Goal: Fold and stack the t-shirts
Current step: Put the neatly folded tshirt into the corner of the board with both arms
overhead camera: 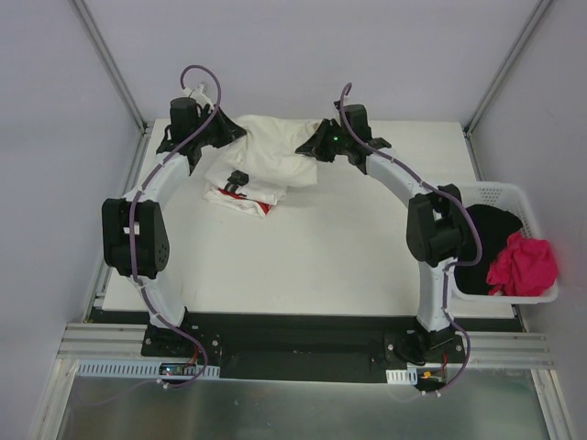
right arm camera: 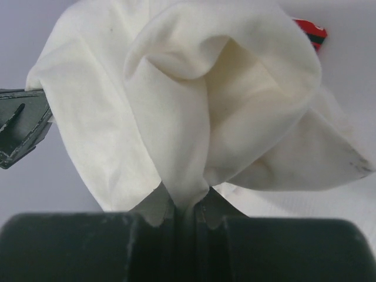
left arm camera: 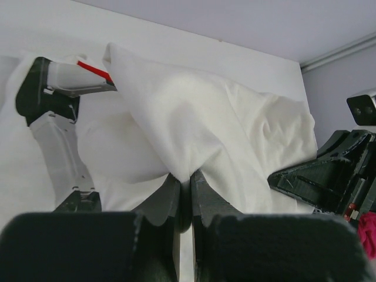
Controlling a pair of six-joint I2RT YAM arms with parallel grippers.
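A large cream-white t-shirt (overhead camera: 271,154) hangs bunched between my two grippers over the far part of the table. My left gripper (overhead camera: 235,137) is shut on one edge of it (left arm camera: 200,123), the cloth pinched at the fingertips (left arm camera: 185,177). On the other side my right gripper (overhead camera: 304,147) is shut on a gathered fold (right arm camera: 194,100), which runs down between its jaws (right arm camera: 187,202). Under the cream shirt lies a white t-shirt with black print and red marks (overhead camera: 240,194), partly covered. Its print (left arm camera: 56,111) shows in the left wrist view; a red corner (right arm camera: 310,32) peeks out in the right wrist view.
A white perforated basket (overhead camera: 500,190) stands at the table's right edge, holding a black cloth (overhead camera: 491,236) and a pink cloth (overhead camera: 523,266). The white table (overhead camera: 321,261) stretches toward the arm bases. Frame posts rise at the far corners.
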